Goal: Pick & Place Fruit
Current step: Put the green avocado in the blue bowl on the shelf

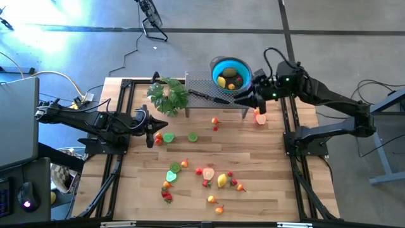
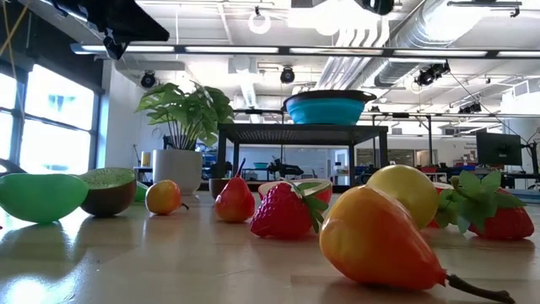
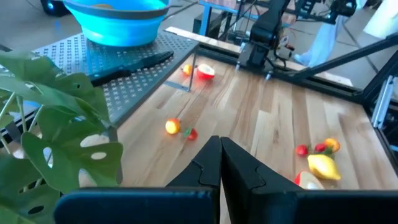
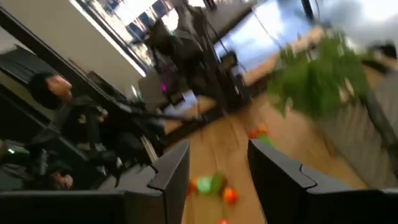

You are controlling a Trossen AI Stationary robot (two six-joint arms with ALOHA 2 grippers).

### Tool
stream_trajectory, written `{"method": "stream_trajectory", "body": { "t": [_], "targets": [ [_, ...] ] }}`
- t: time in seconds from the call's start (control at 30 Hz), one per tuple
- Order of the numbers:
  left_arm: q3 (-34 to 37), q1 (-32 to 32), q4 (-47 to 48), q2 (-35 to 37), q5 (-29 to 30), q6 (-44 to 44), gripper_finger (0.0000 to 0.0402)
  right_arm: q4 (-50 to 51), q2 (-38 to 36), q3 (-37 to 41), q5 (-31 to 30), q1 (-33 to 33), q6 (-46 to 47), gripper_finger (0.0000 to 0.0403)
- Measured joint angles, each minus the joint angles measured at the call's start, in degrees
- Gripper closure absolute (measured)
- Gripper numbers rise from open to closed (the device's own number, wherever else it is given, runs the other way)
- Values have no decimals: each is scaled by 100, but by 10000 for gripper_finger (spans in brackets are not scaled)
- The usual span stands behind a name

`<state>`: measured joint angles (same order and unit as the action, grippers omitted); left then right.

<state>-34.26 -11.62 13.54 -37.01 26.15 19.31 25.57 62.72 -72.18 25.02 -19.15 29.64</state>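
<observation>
Small toy fruits lie scattered on the wooden table: a green lime piece, another lime, a yellow lemon, strawberries and a red-orange half by the shelf's right leg. A lemon and a brown kiwi sit in the blue bowl, which stands on a perforated metal shelf. My right gripper hovers open beside the bowl, over the shelf's right end, with nothing between its fingers. My left gripper waits shut at the table's left, above the fruit there.
A black-handled knife lies on the shelf in front of the bowl. A leafy green plant stands at the shelf's left end. Black frame rails run along both sides of the table. The table's middle holds bare wood.
</observation>
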Motion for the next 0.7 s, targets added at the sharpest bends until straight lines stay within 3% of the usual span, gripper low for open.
{"method": "stream_trajectory", "body": {
  "t": [0.2,0.43,0.7],
  "targets": [
    [0,0,30,-1,0,3,402,693,60,2,-548,497,12,247],
    [-2,-2,29,-2,-185,48,402,715,56,2,-1458,1006,-119,247],
    [0,-3,29,-2,-336,388,402,709,59,2,-1960,1268,-132,247]
  ]
}}
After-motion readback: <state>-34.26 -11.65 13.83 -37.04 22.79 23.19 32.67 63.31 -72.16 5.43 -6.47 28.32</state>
